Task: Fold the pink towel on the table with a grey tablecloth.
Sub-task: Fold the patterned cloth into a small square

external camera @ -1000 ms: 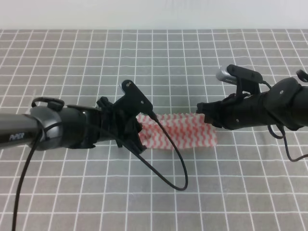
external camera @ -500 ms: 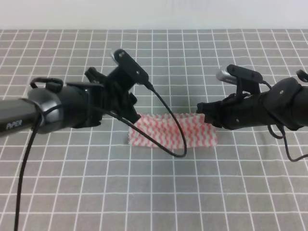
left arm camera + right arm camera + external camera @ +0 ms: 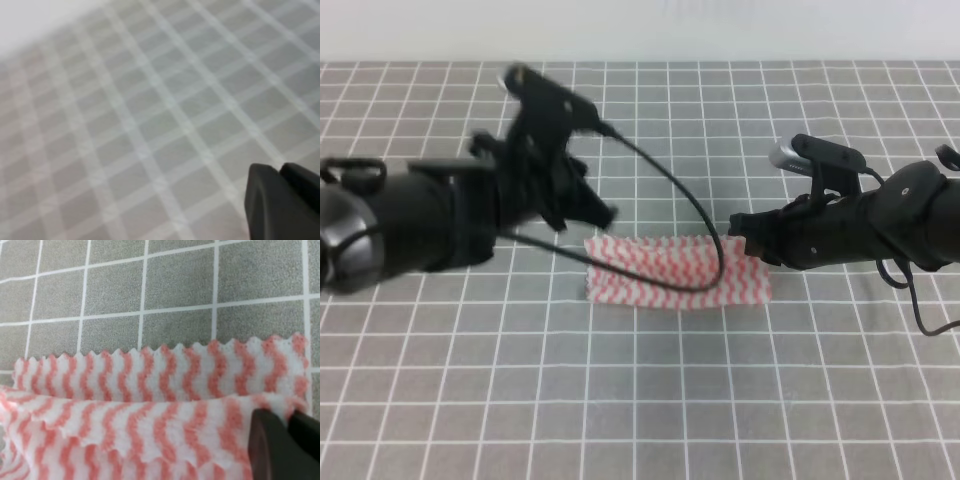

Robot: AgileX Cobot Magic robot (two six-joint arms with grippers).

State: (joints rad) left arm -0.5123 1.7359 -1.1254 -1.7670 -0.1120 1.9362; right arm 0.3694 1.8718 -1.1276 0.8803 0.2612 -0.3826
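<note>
The pink towel (image 3: 675, 272) lies on the table with a grey tablecloth (image 3: 640, 400) as a long folded strip, its zigzag stripes running across it, front to back. My left gripper (image 3: 600, 212) hovers blurred above and left of the strip, clear of it. In the left wrist view the left gripper (image 3: 281, 172) is shut and empty over bare grid cloth (image 3: 150, 125). My right gripper (image 3: 744, 238) rests at the strip's right end. The right wrist view shows the right gripper (image 3: 287, 422) shut where the towel's (image 3: 150, 390) upper layer ends.
The left arm's black cable (image 3: 705, 255) loops down across the towel's middle. A white wall edge runs along the far side of the table (image 3: 640, 62). Grid cloth (image 3: 175, 285) stretches on all sides of the towel.
My left gripper has let go of the towel's left end and risen up and to the left. The towel's left end now lies flat. The right arm has not moved.
</note>
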